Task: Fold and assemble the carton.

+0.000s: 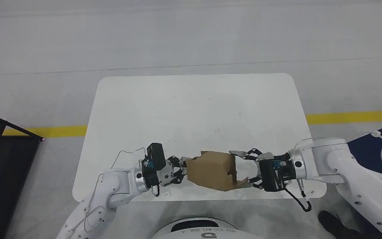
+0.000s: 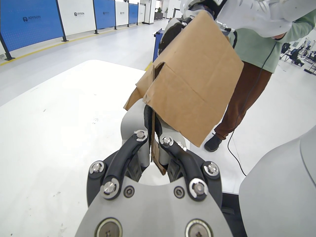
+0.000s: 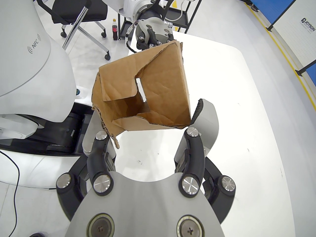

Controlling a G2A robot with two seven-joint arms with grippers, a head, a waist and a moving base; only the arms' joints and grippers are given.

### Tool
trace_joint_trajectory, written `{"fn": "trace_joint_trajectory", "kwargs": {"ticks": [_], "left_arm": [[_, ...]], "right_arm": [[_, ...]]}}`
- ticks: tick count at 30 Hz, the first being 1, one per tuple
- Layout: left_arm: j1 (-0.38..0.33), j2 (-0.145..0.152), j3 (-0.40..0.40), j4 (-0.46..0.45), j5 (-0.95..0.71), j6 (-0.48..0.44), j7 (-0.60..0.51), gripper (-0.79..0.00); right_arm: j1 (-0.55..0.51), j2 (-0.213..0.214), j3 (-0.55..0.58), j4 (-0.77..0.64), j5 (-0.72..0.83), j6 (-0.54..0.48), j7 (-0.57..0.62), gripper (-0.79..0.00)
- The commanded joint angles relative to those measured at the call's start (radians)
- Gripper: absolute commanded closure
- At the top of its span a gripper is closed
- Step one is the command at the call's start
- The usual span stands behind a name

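A brown cardboard carton (image 1: 210,170) hangs just above the near edge of the white table (image 1: 197,113), held between my two arms. My left gripper (image 1: 181,167) (image 2: 153,122) is shut on a thin flap at one end of the carton (image 2: 195,75). At the other end, my right gripper (image 1: 242,167) (image 3: 150,119) stands open, its fingers (image 3: 205,114) spread on either side of the open mouth of the carton (image 3: 167,80). Inner flaps there are partly folded in, and a loose flap hides the other finger. The left gripper (image 3: 153,33) shows beyond the carton.
The table's far half is bare white surface. Off the table on my left stand an office chair (image 3: 74,8) and a small bottle (image 3: 114,29) on the floor. A black frame (image 1: 15,155) sits at the left edge of the top view.
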Motion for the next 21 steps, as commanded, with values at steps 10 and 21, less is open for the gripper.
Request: {"fn": "trace_joint_trajectory", "kwargs": {"ticks": [10,21], "left_arm": [[0.0,0.002,0.0,0.0,0.001,-0.004,0.007,0.0],[0.0,0.003,0.002,0.002,-0.002,0.004,0.022,0.0]], "right_arm": [[0.026,0.008,-0.017,0.007,0.019,0.0,0.005,-0.542],[0.037,-0.009,-0.015,0.047,0.073,0.069,0.006,-0.668]]}}
